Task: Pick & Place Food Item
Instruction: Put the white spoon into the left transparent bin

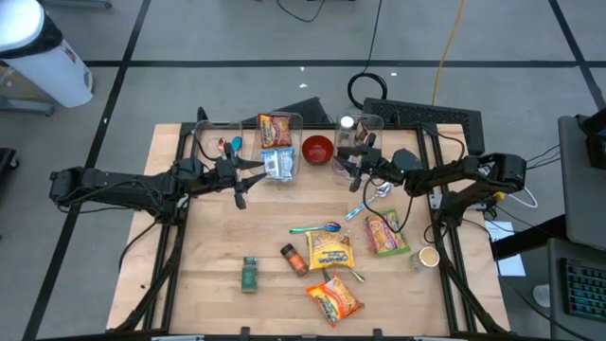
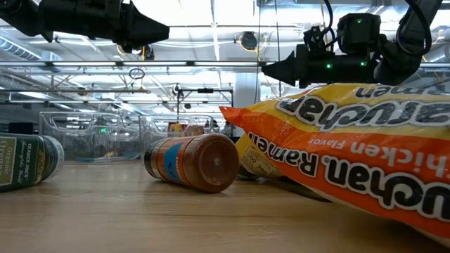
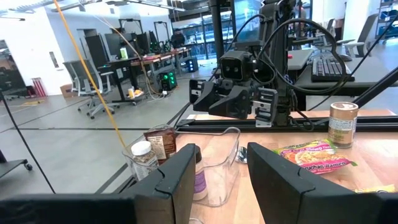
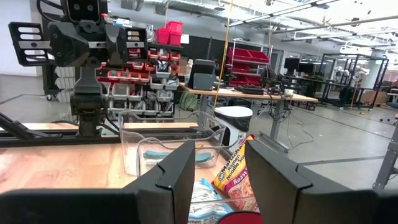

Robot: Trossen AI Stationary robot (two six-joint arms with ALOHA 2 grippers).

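High view, left gripper [image 1: 248,182] and right gripper [image 1: 352,163] open, empty, some ramen packets [image 1: 329,252] close together.

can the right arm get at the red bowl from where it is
Probably yes. The right gripper hovers above the table just right of the red bowl, fingers parted and empty. The bowl sits in the open between two clear bins, with nothing over it.

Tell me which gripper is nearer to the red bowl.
Right, clearly. The right gripper hovers just right of the red bowl, beside the clear bin with jars. The left gripper hovers farther off to the bowl's left, over the bin of ramen packets.
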